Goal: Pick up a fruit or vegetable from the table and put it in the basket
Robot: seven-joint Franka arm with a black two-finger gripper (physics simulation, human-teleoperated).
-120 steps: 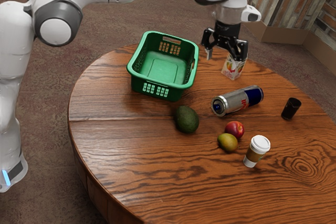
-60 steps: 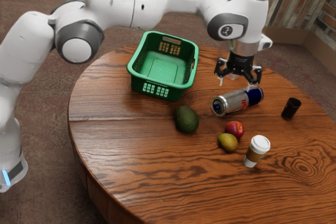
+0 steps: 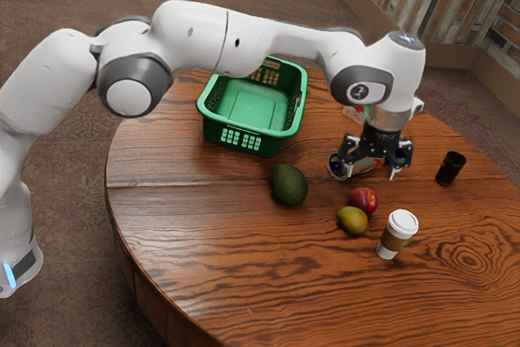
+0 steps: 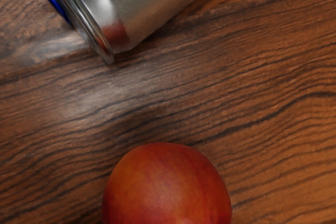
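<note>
Clock ref: exterior view, peach at centre, 12 toward that view's top.
Gripper: 12 o'clock, above the table, hand pointing down. Fingers spread apart, grasping nothing.
Arm: comes in from the exterior view's left, reaches over past the basket.
Peach: on the table, red with orange; near the hand in the wrist view, bare wood between it and the can.
Mango: on the table, 7 o'clock, right beside the peach; can't tell if they touch.
Avocado: on the table, just past 9 o'clock, well apart from the peach.
Basket: 10 o'clock, green, upright, on the table.
Can: 12 o'clock, on its side, partly hidden behind the gripper.
Carton: 12 o'clock, beyond the can, mostly hidden by the arm.
Coffee cup: between 4 and 5 o'clock, upright, white lid.
Black cup: 2 o'clock.
</note>
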